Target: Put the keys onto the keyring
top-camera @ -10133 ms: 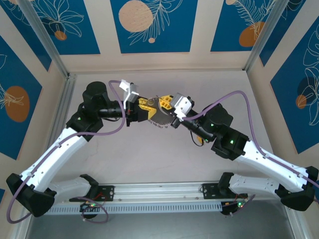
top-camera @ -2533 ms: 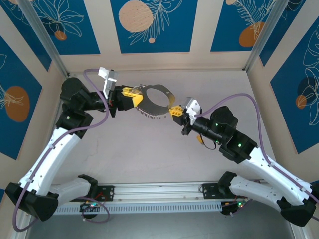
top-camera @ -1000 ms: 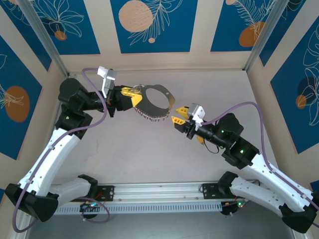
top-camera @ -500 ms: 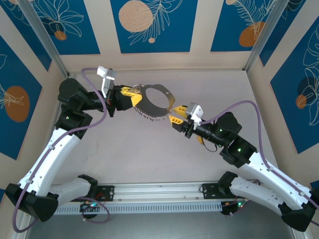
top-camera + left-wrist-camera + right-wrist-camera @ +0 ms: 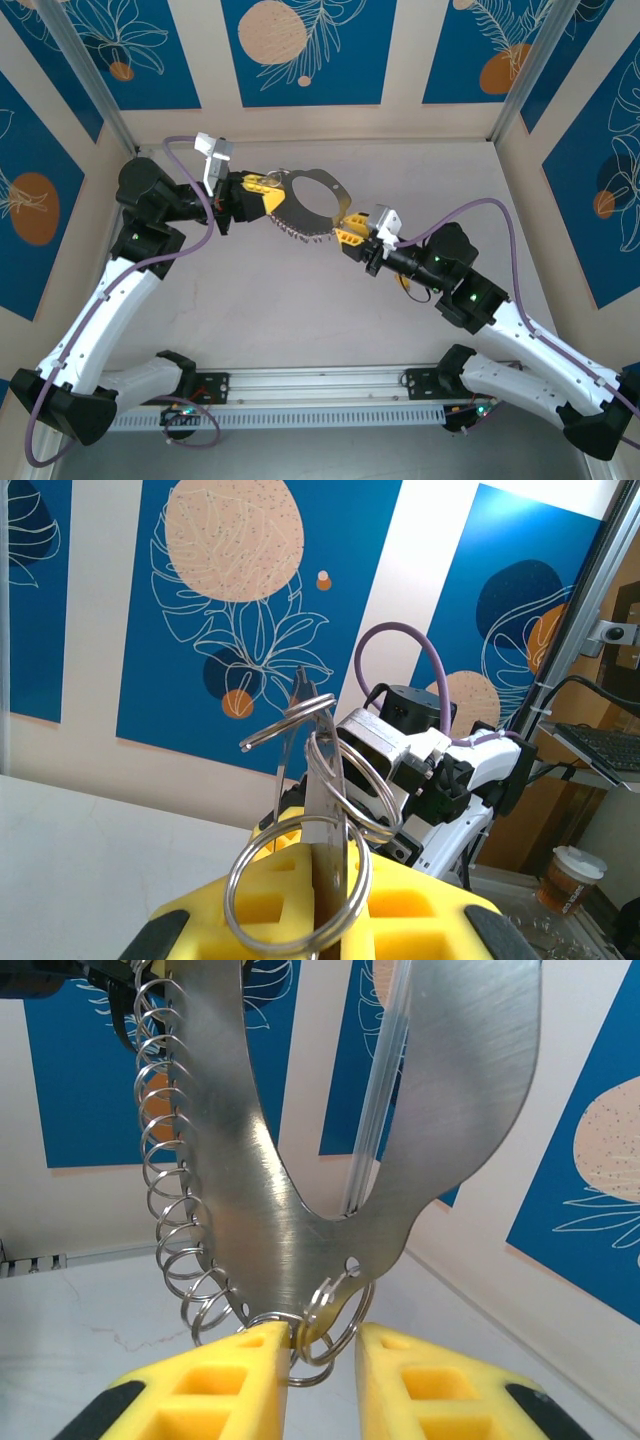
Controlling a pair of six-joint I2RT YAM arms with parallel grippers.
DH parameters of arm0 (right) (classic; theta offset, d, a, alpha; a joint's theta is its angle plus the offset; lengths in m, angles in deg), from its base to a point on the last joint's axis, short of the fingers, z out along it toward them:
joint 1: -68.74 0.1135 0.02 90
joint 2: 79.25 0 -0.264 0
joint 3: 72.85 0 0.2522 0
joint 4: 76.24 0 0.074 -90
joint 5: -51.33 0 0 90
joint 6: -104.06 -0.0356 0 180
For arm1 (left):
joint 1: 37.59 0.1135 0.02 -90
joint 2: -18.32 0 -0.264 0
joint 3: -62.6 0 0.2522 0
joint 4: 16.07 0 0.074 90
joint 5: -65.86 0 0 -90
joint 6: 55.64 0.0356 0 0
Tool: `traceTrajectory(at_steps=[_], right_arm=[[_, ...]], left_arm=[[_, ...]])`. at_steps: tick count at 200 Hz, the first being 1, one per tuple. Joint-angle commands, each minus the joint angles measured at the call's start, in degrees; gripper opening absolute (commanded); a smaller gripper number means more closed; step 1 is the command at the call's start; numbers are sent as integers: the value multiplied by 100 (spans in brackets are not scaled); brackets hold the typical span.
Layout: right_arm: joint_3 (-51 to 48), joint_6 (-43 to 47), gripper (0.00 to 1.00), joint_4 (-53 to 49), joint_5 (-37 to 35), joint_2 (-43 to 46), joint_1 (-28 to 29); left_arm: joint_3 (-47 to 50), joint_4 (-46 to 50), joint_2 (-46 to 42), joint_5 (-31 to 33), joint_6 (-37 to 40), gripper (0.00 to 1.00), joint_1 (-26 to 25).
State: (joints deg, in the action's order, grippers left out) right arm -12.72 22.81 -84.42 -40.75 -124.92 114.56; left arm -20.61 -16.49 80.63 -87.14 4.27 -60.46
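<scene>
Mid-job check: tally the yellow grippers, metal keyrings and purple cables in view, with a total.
Yellow grippers: 2, the left gripper and the right gripper
Metal keyrings: more than 12
Purple cables: 2, left cable and right cable
Total: more than 16

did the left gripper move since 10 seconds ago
Yes. The left gripper has shifted left, toward the grey metal corner post on the left wall.
</scene>
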Motion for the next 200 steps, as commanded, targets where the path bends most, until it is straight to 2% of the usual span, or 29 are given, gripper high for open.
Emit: traceTrajectory(at_steps=[1, 58, 105, 149, 171, 200], right_arm=[[128, 50, 22, 137, -35, 5, 60], [178, 117, 14, -13, -167, 100, 76], [179, 205, 14, -182, -310, 264, 77], [211, 258, 8, -99, -288, 220, 71], [224, 267, 9, -40, -257, 135, 68], [214, 254, 18, 62, -192, 87, 67]], left_arm=[[-64, -252, -135, -125, -32, 0, 64], [-105, -121, -157, -115, 63, 0, 95], [-125, -121, -139, -116, 68, 0, 110], [-127, -191, -106, -141, 4, 0, 108], [-124, -226, -119, -141, -32, 0, 111], [-87, -223, -146, -151, -41, 0, 108]])
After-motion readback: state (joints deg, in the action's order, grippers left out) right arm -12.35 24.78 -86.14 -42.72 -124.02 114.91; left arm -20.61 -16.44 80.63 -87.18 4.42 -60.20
